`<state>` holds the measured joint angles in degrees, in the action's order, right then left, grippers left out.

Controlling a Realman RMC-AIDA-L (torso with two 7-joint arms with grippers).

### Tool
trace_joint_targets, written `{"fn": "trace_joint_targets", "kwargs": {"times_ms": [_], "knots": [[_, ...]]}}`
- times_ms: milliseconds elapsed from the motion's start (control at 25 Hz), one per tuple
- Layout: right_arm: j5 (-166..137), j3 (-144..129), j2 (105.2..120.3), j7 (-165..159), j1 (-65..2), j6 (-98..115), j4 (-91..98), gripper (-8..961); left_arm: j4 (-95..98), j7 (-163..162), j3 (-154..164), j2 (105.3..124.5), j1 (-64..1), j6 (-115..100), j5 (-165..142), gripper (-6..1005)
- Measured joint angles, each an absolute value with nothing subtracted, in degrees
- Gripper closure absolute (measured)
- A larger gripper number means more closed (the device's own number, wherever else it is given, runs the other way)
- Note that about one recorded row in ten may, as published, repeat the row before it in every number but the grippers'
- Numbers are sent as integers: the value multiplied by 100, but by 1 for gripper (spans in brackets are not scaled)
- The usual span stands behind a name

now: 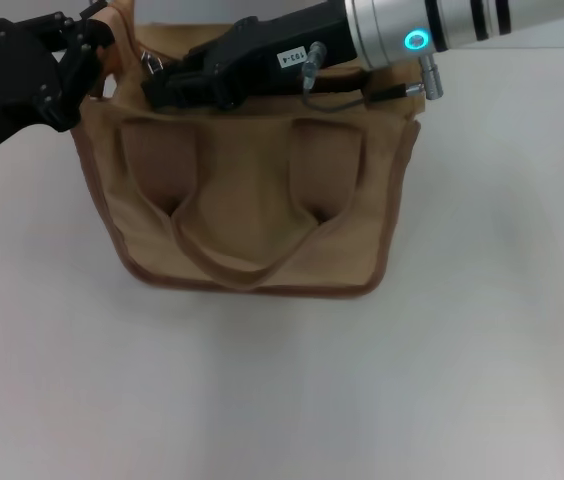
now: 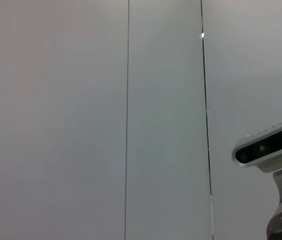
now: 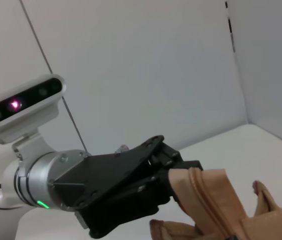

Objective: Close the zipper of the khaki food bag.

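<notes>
Standing on the white table (image 1: 482,380), the khaki food bag (image 1: 252,200) faces the robot. Left gripper (image 1: 87,55) is clamped on the bag's left top corner. Right gripper (image 1: 167,85) lies over the zipper (image 1: 152,62) pull; its finger opening cannot be told.

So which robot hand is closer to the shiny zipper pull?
The right. The right gripper reaches across the khaki food bag top, right beside the zipper pull. The left gripper grips the bag's left end corner, a little farther off.
</notes>
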<state>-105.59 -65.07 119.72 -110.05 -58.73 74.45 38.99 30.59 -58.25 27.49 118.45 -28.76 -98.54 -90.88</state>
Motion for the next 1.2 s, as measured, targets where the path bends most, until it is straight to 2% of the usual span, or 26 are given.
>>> {"fn": "trace_joint_targets", "kwargs": {"times_ms": [120, 320, 560, 840, 1200], "knots": [[-10551, -6689, 11974, -11228, -5886, 7149, 3865, 763, 3058, -5821, 2751, 11847, -2887, -9893, -9091, 963], [-10239, -6716, 11977, -11267, -5776, 7062, 3784, 936, 3048, -5808, 2748, 11848, -2890, -9912, -9090, 962], [-10379, -6672, 11897, -11918, -5364, 7136, 4221, 944, 3000, -5860, 2705, 11842, -2860, -9920, -8943, 960], [-11181, -6062, 11715, -12828, -4188, 7560, 5585, 945, 2828, -5898, 2702, 11774, -2815, -9756, -8730, 959], [-10958, -4507, 11737, -11950, -3421, 8585, 5969, 922, 2822, -5996, 2686, 11768, -2854, -9604, -8697, 957]]}}
